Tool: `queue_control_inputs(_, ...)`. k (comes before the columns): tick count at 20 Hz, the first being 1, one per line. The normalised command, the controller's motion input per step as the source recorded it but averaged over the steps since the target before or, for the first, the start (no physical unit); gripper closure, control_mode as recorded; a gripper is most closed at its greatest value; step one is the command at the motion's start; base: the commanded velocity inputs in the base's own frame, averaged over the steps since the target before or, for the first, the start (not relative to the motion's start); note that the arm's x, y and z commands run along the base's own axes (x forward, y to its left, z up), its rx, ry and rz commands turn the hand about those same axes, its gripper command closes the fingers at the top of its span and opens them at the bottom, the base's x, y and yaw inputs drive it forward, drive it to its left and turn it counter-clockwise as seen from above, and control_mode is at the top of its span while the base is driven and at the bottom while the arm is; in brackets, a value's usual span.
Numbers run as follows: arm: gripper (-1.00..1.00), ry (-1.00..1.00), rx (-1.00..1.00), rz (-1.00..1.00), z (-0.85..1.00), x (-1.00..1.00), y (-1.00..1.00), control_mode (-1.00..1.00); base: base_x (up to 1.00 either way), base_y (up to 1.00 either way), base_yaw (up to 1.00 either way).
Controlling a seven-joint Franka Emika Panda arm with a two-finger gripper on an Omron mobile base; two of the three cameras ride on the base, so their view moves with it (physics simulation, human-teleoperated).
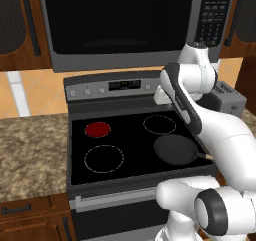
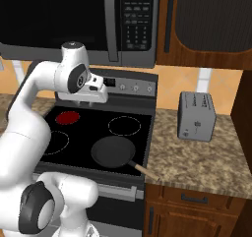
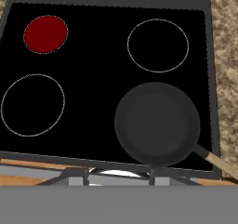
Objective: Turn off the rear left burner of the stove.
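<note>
The stove [image 1: 131, 135] [image 2: 91, 125] [image 3: 93, 60] is a black glass-top range with a grey back panel. Its rear left burner [image 1: 97, 129] [image 2: 67, 117] [image 3: 45, 34] glows as a solid red disc. Small knobs [image 1: 87, 91] [image 2: 135, 88] sit on the back panel beside a digital display. My gripper [image 1: 161, 101] [image 2: 87, 103] [image 3: 118, 176] hangs above the front middle of the cooktop and points down. It is well right of the red disc and touches nothing. In the hand view its two tips stand apart, open, with nothing between them.
A round black frying pan [image 1: 176, 150] [image 2: 113, 151] [image 3: 157, 123] with a wooden handle rests on the front right burner. A microwave [image 1: 120, 20] [image 2: 74, 19] hangs low over the back panel. A grey toaster [image 2: 196, 115] stands on the granite counter to the right.
</note>
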Motion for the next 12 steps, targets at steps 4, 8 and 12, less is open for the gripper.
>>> queue_control_inputs(4, -1.00, -0.08, -0.04, 0.05, -0.03, -0.38, 0.34, -1.00, 0.00, 0.00, 0.00)
queue_control_inputs(8, -1.00, -0.25, -0.19, 0.30, -0.01, -0.59, 0.88, -1.00, 0.00, 0.00, 0.00)
queue_control_inputs(12, -1.00, -0.24, -0.28, 0.39, 0.03, -0.20, 1.00, -1.00, 0.00, 0.00, 0.00)
